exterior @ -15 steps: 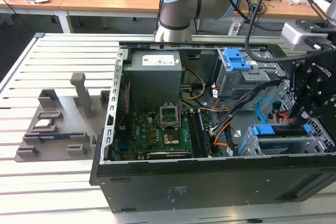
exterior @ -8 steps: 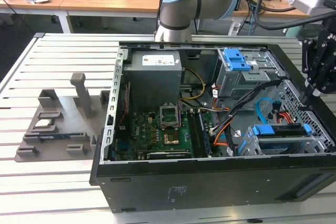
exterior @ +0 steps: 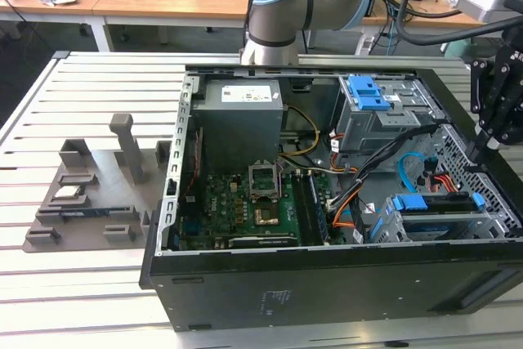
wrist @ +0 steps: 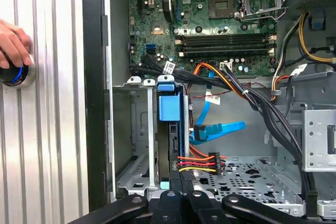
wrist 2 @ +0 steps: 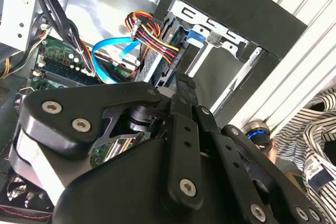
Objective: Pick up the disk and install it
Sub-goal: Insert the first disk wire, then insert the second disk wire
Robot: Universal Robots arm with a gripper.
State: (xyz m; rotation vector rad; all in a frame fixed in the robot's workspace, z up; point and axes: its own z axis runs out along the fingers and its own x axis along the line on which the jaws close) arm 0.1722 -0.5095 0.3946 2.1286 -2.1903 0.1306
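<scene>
Open computer case (exterior: 327,284) lies on its side on the slatted table (exterior: 90,300), side panel off, interior exposed. Arm (exterior: 282,6) reaches in from the far side. Gripper (exterior: 489,143) sits at the case's edge on the exterior view's right, over the perforated wall, just beside the drive cage (exterior: 433,218); fingers look drawn together to a narrow tip with nothing between them. Disk (wrist: 169,124), blue-framed, stands on edge in a slot of the drive cage, blue tab at its exposed end, an empty slot alongside. Red-yellow-black power leads (wrist: 197,162) and blue data cable (wrist: 218,129) crowd the room just beside the cage. A hand (wrist: 13,43) rests on a blue-lit round button (wrist: 16,74) on the table outside the case wall
</scene>
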